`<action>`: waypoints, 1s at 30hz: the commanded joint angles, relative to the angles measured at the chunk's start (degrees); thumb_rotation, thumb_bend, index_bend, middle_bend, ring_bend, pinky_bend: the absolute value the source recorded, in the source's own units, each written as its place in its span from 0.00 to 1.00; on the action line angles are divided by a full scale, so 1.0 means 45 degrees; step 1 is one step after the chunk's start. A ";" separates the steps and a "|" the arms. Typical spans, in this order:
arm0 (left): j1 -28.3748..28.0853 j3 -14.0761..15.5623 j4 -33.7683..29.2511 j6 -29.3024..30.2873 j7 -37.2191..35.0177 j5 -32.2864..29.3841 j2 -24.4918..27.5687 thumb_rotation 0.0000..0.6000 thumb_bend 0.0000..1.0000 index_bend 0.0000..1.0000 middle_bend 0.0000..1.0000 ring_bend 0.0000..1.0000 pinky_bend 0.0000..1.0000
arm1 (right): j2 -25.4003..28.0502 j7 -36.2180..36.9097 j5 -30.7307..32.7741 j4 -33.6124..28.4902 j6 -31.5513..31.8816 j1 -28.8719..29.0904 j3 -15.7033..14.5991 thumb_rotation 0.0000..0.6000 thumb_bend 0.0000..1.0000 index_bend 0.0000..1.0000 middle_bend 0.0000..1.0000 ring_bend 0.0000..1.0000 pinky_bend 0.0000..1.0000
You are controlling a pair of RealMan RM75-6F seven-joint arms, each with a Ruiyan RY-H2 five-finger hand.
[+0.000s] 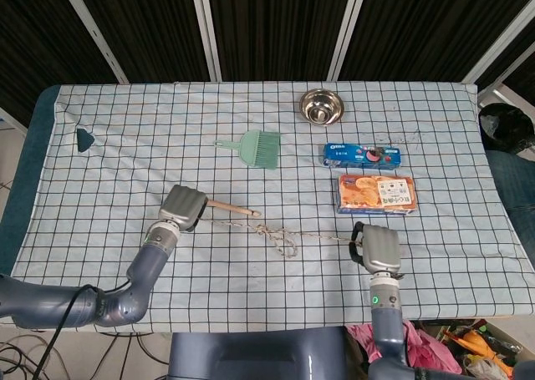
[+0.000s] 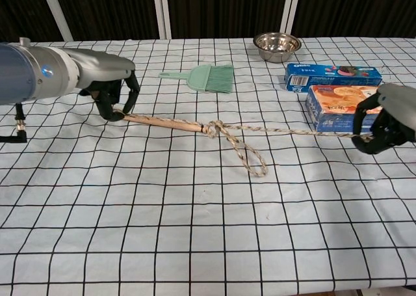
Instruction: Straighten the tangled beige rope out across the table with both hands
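At the far left of the checked tablecloth (image 1: 100, 188) lies a small dark object (image 1: 84, 139), too small to identify. The left hand (image 2: 110, 91) is held a little above the cloth with its fingers curled around one end of the beige rope (image 2: 260, 131), pinching it. From there the rope runs rightward, passing just in front of a wooden stick (image 2: 166, 121) for part of its length. Near the middle it forms a knot with a loose loop (image 2: 247, 154) trailing toward the near edge of the table. Beyond the knot a thin, nearly straight stretch continues to the right hand (image 2: 383, 123), whose fingers are closed on the other end. Behind the rope, from left to right, sit a green brush (image 1: 255, 149), a metal bowl (image 1: 322, 105), a blue biscuit pack (image 1: 363, 154) and an orange box (image 1: 377, 194). The right hand is just in front of the orange box.
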 commanded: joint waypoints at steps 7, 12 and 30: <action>0.1109 0.0451 -0.0723 -0.0278 -0.1387 0.1185 0.1862 1.00 0.48 0.64 1.00 0.91 0.81 | 0.2420 0.1167 -0.0036 -0.0527 -0.0071 -0.0780 0.0161 1.00 0.47 0.66 0.94 1.00 1.00; 0.1693 0.0768 -0.0697 -0.0625 -0.2185 0.1921 0.2409 1.00 0.48 0.64 1.00 0.91 0.81 | 0.3304 0.2109 -0.0088 -0.0194 -0.0485 -0.1077 0.0116 1.00 0.47 0.66 0.94 1.00 1.00; 0.3314 0.1230 0.1391 -0.1686 -0.4718 0.4401 0.2293 1.00 0.48 0.64 1.00 0.92 0.81 | 0.3983 0.4612 0.0424 0.2580 -0.2383 -0.1402 -0.0176 1.00 0.47 0.66 0.94 1.00 1.00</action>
